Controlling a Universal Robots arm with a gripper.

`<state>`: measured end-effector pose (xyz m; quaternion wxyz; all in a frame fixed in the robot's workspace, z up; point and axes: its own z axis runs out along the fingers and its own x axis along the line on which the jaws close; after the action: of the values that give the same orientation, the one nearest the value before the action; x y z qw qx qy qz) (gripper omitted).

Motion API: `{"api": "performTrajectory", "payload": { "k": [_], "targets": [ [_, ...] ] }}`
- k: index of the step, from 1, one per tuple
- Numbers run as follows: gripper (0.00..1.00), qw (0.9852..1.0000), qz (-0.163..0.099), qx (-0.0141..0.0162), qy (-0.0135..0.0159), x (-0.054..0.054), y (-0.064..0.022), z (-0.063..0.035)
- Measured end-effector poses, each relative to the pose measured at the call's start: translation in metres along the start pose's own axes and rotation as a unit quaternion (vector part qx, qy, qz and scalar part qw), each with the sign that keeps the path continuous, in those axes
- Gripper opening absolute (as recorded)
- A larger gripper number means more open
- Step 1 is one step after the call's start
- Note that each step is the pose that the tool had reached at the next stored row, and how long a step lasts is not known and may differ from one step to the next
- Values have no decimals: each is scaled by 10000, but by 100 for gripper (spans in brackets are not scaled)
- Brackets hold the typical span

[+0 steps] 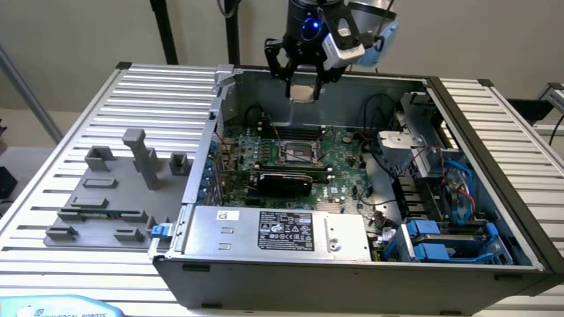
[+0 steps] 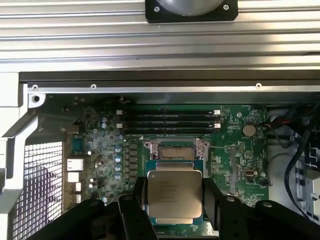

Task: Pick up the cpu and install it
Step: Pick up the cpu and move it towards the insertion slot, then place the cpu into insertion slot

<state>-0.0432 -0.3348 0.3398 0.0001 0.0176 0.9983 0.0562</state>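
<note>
Closest to my wrist camera sit my two black fingers [image 2: 212, 200], one on each side of the cpu [image 2: 174, 195]; my gripper [image 2: 176, 200] is clamped on it by two opposite edges, with the silvery metal top turned toward the lens and the printed lines on it too small to read. Beyond the chip lies the green motherboard [image 2: 100, 150]; its open socket [image 2: 175, 150] with a metal frame shows just past the chip's far edge, and the long dark memory slots [image 2: 170, 120] run beyond that; a round coin battery [image 2: 249, 130] sits off to one side of the slots.

Seen from the exterior view, my gripper [image 1: 305, 82] hangs in the air over the open computer case [image 1: 493, 165] — the cpu [image 1: 304, 93] shows as a pale square between the fingertips, clear of the board and touching nothing else. From the socket [image 1: 297, 154] the chip stands at about twelve o'clock and higher; the socket holds no chip. At six o'clock from the socket lies the grey power supply [image 1: 282, 231] with its black label; at about four o'clock are the blue drive bays [image 1: 440, 244].

Grey fixture blocks [image 1: 132, 172] stand on the slatted table [image 1: 168, 86] at nine o'clock from the case — a narrow green memory stick [image 1: 105, 213] lies among them.
</note>
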Motion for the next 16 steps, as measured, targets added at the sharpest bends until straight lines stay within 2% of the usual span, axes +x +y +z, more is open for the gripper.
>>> {"api": "performTrajectory", "payload": {
  "k": [3, 16],
  "targets": [
    [55, 10000, 0, 0, 0, -31, 3, 47],
    [55, 10000, 0, 0, 0, -31, 3, 47]
  ]
}}
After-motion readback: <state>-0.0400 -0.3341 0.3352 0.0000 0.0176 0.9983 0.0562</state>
